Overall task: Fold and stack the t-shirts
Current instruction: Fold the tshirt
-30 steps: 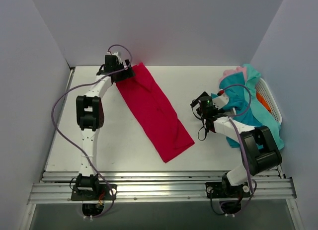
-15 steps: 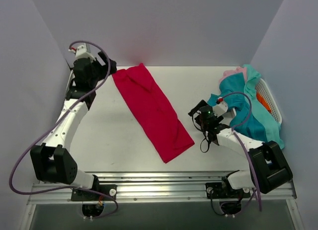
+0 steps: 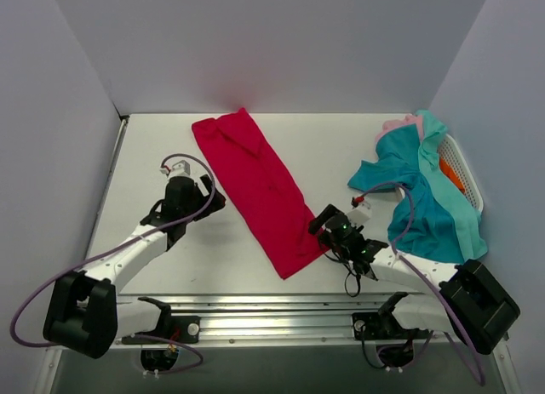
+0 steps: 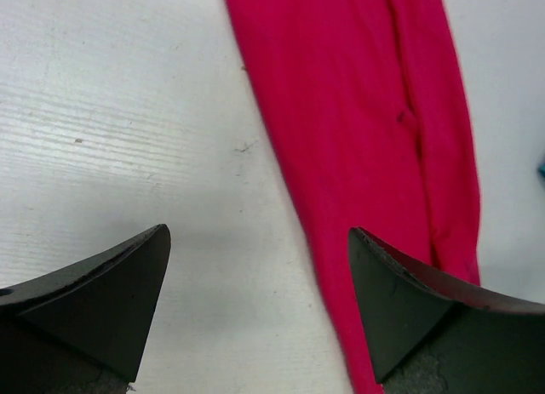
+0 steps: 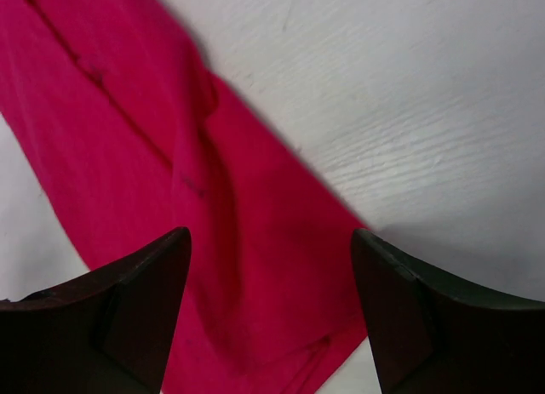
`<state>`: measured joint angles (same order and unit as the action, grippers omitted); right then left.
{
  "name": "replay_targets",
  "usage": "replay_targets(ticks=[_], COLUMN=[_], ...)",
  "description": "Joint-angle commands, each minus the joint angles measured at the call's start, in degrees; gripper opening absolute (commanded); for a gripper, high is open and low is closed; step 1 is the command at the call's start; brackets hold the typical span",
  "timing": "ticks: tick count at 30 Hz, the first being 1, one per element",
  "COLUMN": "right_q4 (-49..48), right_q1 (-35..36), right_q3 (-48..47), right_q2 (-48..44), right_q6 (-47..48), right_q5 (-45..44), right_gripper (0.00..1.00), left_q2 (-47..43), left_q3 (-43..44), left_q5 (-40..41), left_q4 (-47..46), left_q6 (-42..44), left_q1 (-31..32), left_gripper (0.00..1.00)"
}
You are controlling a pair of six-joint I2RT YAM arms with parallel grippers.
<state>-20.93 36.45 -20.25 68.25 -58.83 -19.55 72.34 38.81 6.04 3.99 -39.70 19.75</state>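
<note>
Far left, we have the left gripper (image 3: 213,200) low over the white table (image 3: 358,143). It sits just left of the red t-shirt (image 3: 266,191) and clear of it. Its jaws are spread wide with nothing between them. In the left wrist view the dark fingers (image 4: 94,309) frame bare tabletop, and the shirt's long edge runs down toward the right-hand finger.

Centre: the red t-shirt lies flat as a long narrow strip, folded lengthwise. It runs diagonally from the far left-centre of the table to the near centre. A lengthwise crease shows along it in both wrist views. The far end is a bit wider and rumpled; we cannot make out more there.

Next, the right gripper (image 3: 320,224) is at the near end of the strip, by its right edge. Its jaws are apart with nothing pinched. In the right wrist view red cloth fills the gap between the fingers (image 5: 111,317), with bare table past the shirt's edge at upper right. We cannot tell whether the fingertips touch the cloth.

Far right: the teal t-shirts (image 3: 426,202) are heaped unfolded, spilling from the white slotted basket (image 3: 470,185) onto the table, well apart from the red one. A pink t-shirt (image 3: 397,123) pokes out at the far end of the heap. An orange item (image 3: 451,174) shows inside the basket, too small to identify.
</note>
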Motion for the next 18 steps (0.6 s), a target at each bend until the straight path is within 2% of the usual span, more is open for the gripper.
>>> replay_targets(ticks=[1, 7, 9, 13, 18], right_q4=[3.08, 6.42, 7.91, 17.64, 23.91], right_q1=[4.94, 12.50, 13.82, 14.35, 13.65], right_q3=[-0.23, -1.37, -1.63, -4.26, -5.50], right_q2=[-1.72, -0.22, -0.39, -4.52, -10.94], right_q6=[-4.80, -8.76, -9.46, -10.17, -9.90], right_q5=[-5.76, -10.85, -12.69, -18.14, -23.42], right_gripper=[0.71, 0.69, 0.69, 0.70, 0.77], left_q2=[-4.74, -8.61, -9.49, -11.51, -11.78], left_q3=[-1.18, -2.95, -2.95, -3.65, -5.06], left_q5=[1.69, 1.95, 2.22, 3.27, 3.36], left_q4=[-4.43, -4.08, -1.09, -0.21, -1.88], left_q6=[-2.31, -3.10, -3.01, -2.57, -2.84], left_q1=[1.25, 2.57, 2.84, 3.10, 3.28], left_gripper=[0.94, 0.94, 0.94, 0.94, 0.94])
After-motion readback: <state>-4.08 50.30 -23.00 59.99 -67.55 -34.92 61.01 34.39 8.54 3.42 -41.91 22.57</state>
